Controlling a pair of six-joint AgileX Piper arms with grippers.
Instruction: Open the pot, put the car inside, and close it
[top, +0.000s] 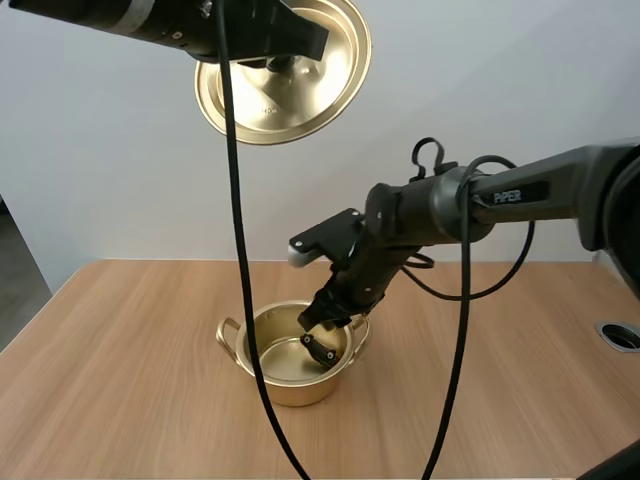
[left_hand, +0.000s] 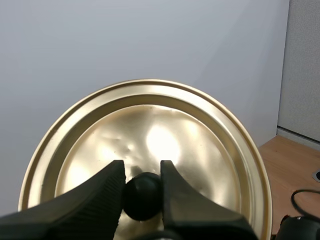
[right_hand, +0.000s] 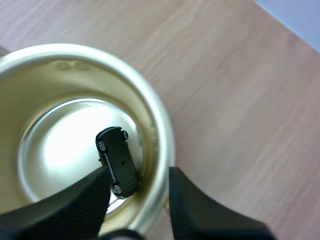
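Over the pot (right_hand: 161, 134): right claw (right_hand: 137, 176) spread, tips just above the rim
Inside it: car (right_hand: 119, 160), wheels showing, against the inner wall just beside one finger
High above the bench (top: 120, 380): left claw (left_hand: 142, 192) pinching the knob (left_hand: 142, 197) of the tilted lid (left_hand: 165, 140)

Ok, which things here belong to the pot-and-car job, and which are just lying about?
Job: pot, lid off; lid, held aloft by its knob in the left pincer; car, inside the pot by the open right pincer.
Lying about: table; round grey fitting set in its top.
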